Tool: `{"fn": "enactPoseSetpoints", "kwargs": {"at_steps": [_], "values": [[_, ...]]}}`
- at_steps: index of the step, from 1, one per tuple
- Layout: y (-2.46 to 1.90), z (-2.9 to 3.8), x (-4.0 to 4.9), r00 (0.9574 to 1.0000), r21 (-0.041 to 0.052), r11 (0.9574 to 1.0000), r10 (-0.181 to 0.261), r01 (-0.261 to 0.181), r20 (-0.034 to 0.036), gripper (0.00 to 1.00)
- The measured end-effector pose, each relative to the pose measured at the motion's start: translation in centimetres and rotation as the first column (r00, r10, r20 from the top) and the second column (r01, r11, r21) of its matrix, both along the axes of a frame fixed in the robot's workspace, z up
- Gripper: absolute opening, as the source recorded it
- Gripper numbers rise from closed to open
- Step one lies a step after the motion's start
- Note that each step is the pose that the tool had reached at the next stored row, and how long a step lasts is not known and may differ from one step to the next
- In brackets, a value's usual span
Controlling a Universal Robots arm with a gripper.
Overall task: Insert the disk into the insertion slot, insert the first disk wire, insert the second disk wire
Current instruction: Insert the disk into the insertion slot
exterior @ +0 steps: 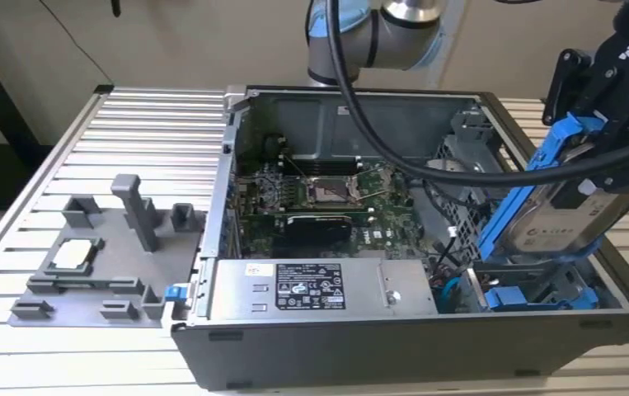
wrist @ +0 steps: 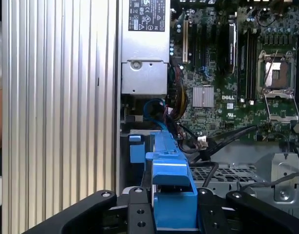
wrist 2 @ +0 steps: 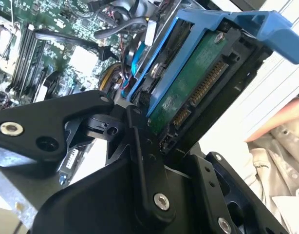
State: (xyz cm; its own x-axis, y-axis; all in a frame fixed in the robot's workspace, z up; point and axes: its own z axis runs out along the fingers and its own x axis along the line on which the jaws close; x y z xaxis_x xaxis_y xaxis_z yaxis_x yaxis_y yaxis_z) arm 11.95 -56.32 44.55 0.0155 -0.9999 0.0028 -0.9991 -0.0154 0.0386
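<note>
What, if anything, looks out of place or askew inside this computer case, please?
Only the disk stands out: clamped in the hand, it leans steeply, lower end at the insertion slot, upper end sticking out of the case, rather than lying flat. Nothing looks damaged or spilled.

1. A robotics lab or test workshop: a silver ribbed aluminium desk (exterior: 127,124) carries an open grey metal computer case (exterior: 402,355) with its green motherboard (exterior: 292,186) bared.
2. Behind the case rises a grey-and-blue jointed robot arm (exterior: 375,33).
3. Beside the case, at the exterior view's left, lies a grey plastic fixture tray (exterior: 105,247).
</note>
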Motion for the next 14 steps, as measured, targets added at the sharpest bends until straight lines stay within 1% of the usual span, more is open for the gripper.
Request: {"fn": "enactPoseSetpoints", "kwargs": {"at_steps": [4, 6, 9, 14], "values": [[-0.01, -0.73, 0.37, 1.0000, 0.0001, 1.0000, 0.007, -0.007, 0.0000, 0.32], [-0.10, -1.06, 0.60, 0.9999, 0.0000, 0.9999, 0.010, -0.010, -0.0005, 0.32], [-0.29, -1.60, 0.65, 0.9999, 0.0000, 0.9999, 0.011, -0.011, -0.0007, 0.32], [-0.40, -2.49, 0.69, 0.9999, 0.0000, 0.9999, 0.011, -0.011, -0.0007, 0.32]]}}
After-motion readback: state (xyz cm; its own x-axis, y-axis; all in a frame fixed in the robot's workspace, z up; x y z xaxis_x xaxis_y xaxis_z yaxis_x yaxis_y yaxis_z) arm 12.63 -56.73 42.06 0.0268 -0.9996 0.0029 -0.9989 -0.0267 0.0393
